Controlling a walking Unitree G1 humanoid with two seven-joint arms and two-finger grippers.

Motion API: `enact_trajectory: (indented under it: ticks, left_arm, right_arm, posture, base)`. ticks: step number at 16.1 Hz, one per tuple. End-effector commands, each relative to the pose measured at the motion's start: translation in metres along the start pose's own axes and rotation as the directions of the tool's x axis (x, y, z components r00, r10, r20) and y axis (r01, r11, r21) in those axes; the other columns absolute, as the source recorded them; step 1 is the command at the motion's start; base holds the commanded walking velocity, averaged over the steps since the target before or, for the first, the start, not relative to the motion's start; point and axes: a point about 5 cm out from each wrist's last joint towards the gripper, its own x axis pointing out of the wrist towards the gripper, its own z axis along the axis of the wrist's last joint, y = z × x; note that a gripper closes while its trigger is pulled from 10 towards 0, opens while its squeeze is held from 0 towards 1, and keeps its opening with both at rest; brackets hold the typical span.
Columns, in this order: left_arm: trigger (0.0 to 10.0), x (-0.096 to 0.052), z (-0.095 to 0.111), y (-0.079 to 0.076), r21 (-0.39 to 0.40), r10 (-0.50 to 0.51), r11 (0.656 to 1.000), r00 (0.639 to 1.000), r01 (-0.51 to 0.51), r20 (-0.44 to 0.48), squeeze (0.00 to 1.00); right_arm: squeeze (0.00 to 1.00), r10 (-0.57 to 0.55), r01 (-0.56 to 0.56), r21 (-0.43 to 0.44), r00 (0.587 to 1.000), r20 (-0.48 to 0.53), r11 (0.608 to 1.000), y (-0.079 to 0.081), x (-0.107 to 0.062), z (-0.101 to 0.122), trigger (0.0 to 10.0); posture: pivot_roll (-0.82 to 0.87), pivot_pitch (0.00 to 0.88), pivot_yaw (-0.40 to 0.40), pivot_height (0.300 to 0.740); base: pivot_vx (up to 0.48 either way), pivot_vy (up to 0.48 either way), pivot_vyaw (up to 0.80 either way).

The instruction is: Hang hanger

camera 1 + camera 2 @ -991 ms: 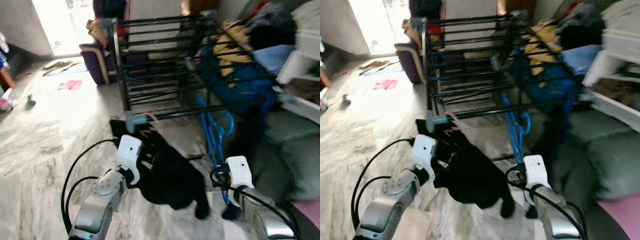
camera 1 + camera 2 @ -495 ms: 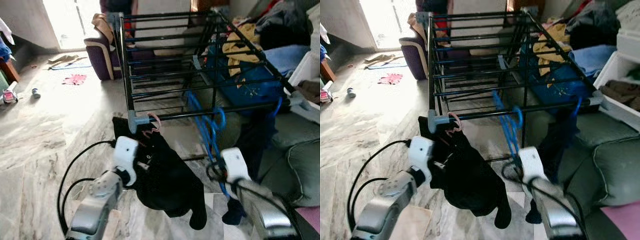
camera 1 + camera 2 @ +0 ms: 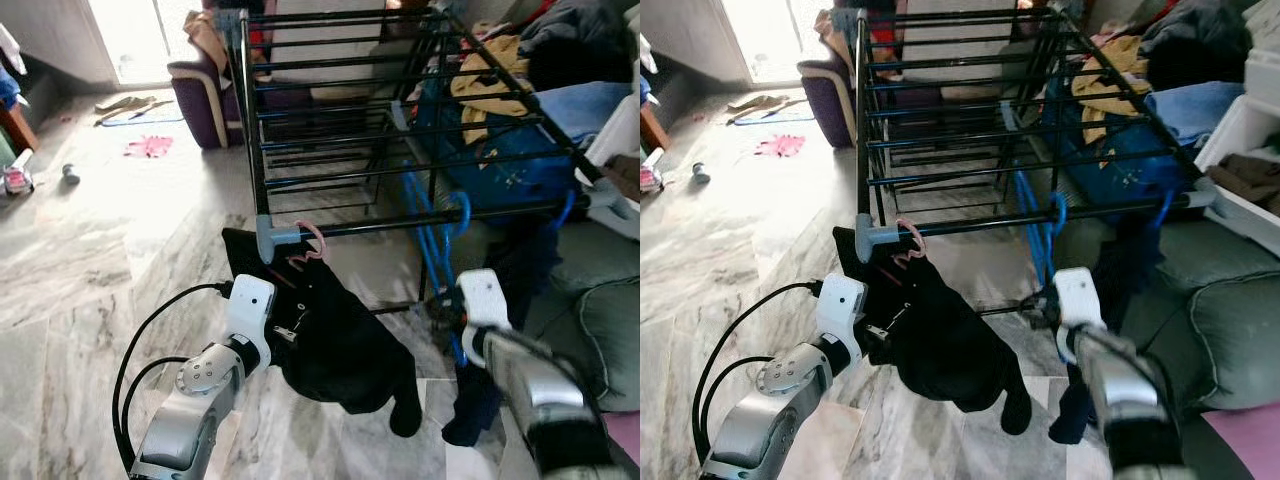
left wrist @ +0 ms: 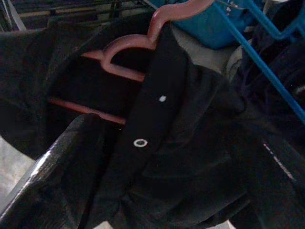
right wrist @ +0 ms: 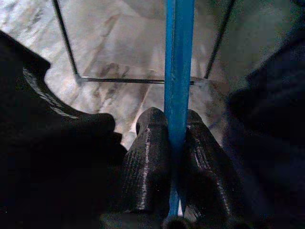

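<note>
Below middle of rack's front rail [image 3: 420,221], right gripper [image 5: 176,143] clamped on blue hanger [image 5: 178,57]; left fingers unclear.

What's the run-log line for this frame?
phase: hanging | right end effector: shut on blue hanger | left end effector: at black garment on pink hanger | drying rack: ahead

Head stereo pair looks down over the drying rack [image 3: 400,130] — wrist cameras sit close, sharing its hung clothes.
</note>
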Motion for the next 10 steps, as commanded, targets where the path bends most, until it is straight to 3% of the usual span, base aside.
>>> enact_trajectory:
  ticks: [1, 4, 9, 10]
  left_arm:
    - [10.0, -0.001, 0.005, 0.001, 0.004, 0.005, 1.0, 1.0, -0.005, 0.011, 0.0]
    - [10.0, 0.001, 0.004, 0.004, 0.017, 0.02, 1.0, 1.0, -0.02, -0.01, 0.0]
    - [10.0, -0.003, -0.001, 0.002, 0.018, 0.026, 1.0, 0.999, -0.025, -0.037, 0.0]
    - [10.0, -0.003, -0.001, 0.002, 0.018, 0.025, 1.0, 0.999, -0.025, -0.04, 0.0]
  right_arm:
    - [0.0, 0.028, -0.028, 0.015, 1.0, -0.004, 0.999, 0.001, 0.002, 0.002, 10.0]
    - [0.0, 0.121, -0.119, 0.025, 0.99, -0.072, 0.993, 0.016, 0.014, -0.004, 10.0]
    - [0.0, 0.143, -0.136, 0.068, 0.983, -0.117, 0.988, 0.014, 0.017, -0.022, 10.0]
    - [1.0, 0.138, -0.129, 0.078, 0.983, -0.117, 0.989, 0.012, 0.017, -0.023, 10.0]
  posture:
    - [-0.03, 0.034, 0.004, 0.74]
    - [-0.03, 0.033, 0.003, 0.74]
    - [-0.01, 0.045, -0.006, 0.74]
    - [-0.01, 0.045, -0.006, 0.74]
  base:
    - [0.0, 0.0, 0.0]
    - [0.0, 0.0, 0.0]
    - [0.0, 0.0, 0.0]
    - [0.0, 0.0, 0.0]
